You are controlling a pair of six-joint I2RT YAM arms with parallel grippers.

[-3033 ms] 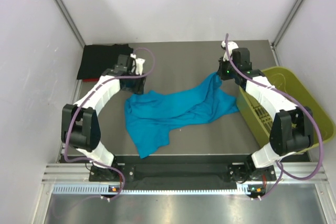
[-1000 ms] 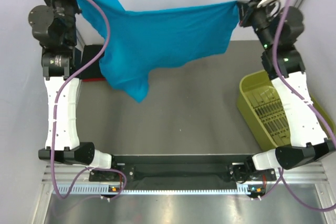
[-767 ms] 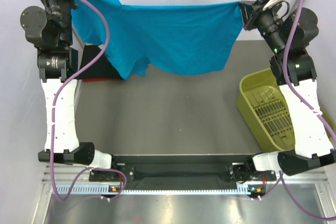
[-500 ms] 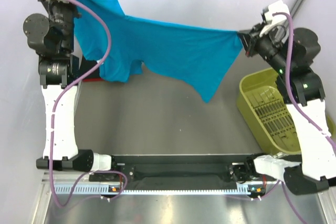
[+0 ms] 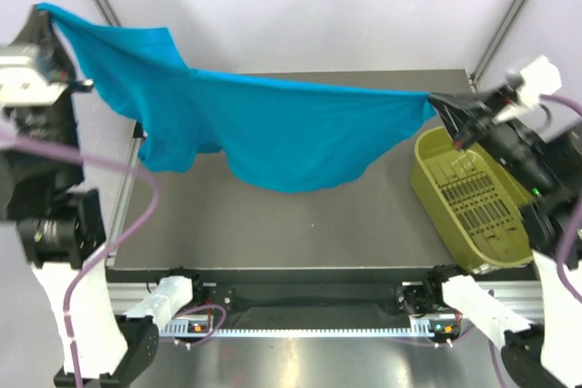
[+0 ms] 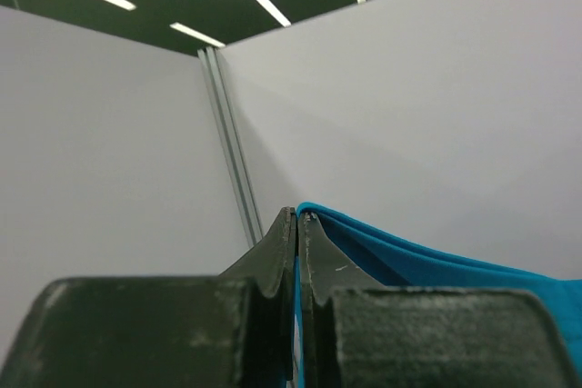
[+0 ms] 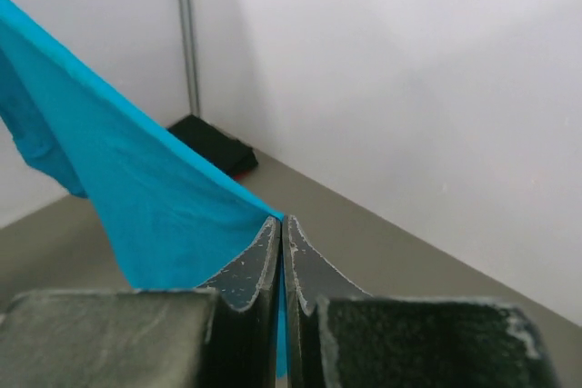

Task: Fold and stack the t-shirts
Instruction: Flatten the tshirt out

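Grey table (image 5: 318,224) | teal t-shirt (image 5: 291,134) midair, both jaws pinching | right wrist alone: black t-shirt (image 7: 211,147)

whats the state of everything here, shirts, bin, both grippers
teal t-shirt: held in the air, stretched between both grippers, middle sagging
black t-shirt: lying at the far corner of the table, untouched
bin: on the table's right side, nothing seen in it
left gripper: shut on the teal t-shirt
right gripper: shut on the teal t-shirt
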